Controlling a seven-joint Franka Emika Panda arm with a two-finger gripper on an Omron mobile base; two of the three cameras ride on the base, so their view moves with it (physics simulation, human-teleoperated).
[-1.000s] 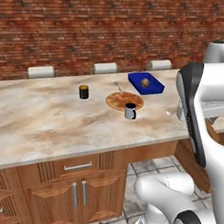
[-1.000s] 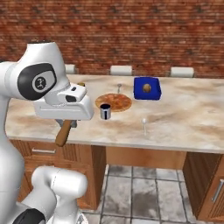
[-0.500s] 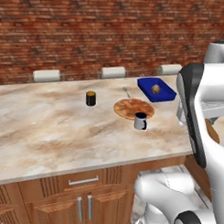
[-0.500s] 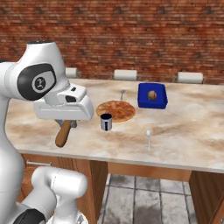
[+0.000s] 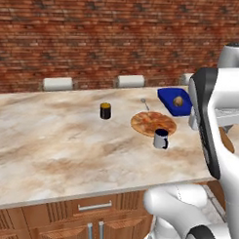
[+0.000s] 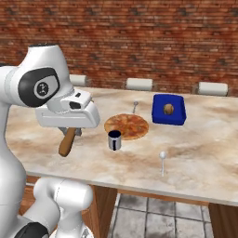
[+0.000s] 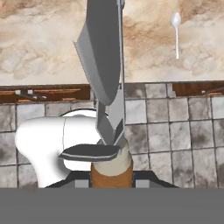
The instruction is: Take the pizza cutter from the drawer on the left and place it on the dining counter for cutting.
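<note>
My gripper (image 6: 72,133) is shut on the pizza cutter (image 6: 67,142). Its brown wooden handle hangs slanting below the white hand, over the near left part of the dining counter (image 6: 200,162). In the hand view the cutter's grey wheel blade (image 7: 105,52) stands edge-on straight ahead, and the handle (image 7: 111,170) sits between my fingertips. Past the blade lie the counter's marble edge and the tiled floor. In the left base view the counter (image 5: 52,148) spreads wide and my arm hides most of the hand. The task's drawer I cannot pick out for certain.
On the counter lie a pizza (image 6: 126,126), a whitish-grey mug (image 6: 114,140), a blue tray (image 6: 168,109) holding a round brown thing, a small dark shaker (image 5: 105,110) and a spoon (image 6: 162,160). Pale stools (image 5: 58,83) line the far side. A shut drawer front (image 5: 94,206) sits below the top.
The whole scene has slid sideways and come closer in both base views, so the base has driven along the counter. The arm keeps its pose with the cutter in its grip.
</note>
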